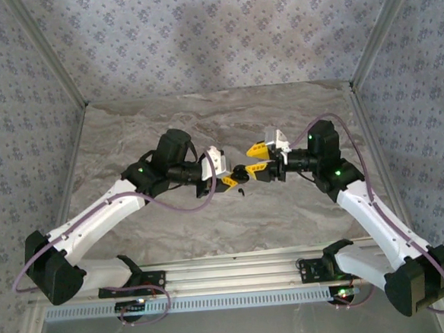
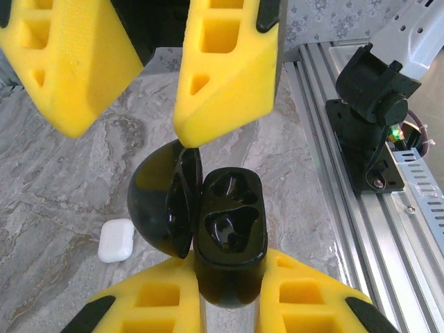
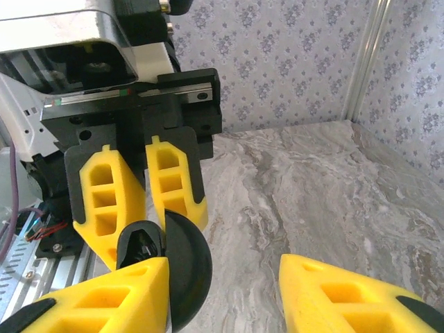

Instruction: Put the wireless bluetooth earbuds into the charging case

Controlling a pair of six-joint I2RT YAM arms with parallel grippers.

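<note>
Evidently the left jaws are clamped on the base of the black charging case (image 2: 229,239), apparently holding it clear of the worktop (image 2: 55,180) with its mouth turned toward the left wrist camera. I judge this is meant to steady the case and present its inside for loading. Its lid (image 2: 163,208) hangs open at 9 o'clock of the body. The right jaws stand apart with nothing between them. One of their yellow fingers (image 2: 225,76) reaches in from 12 o'clock and its tip touches the lid's upper edge, probably to keep the lid swung back or push it wider. The other finger sits off at 10 o'clock, clear of the case. From the right wrist the same lid (image 3: 187,270) bulges at 7 o'clock, just beside that camera's own finger. By count there are two arms, the left arm (image 1: 111,208) and the right arm (image 1: 362,202), meeting over the middle of the worktop. There are two cases, the black one held and a shut white case (image 2: 116,241) lying on the worktop at 8 o'clock of it. The black case has two sockets (image 2: 225,229), and both look empty, so no earbud is seated yet.
</note>
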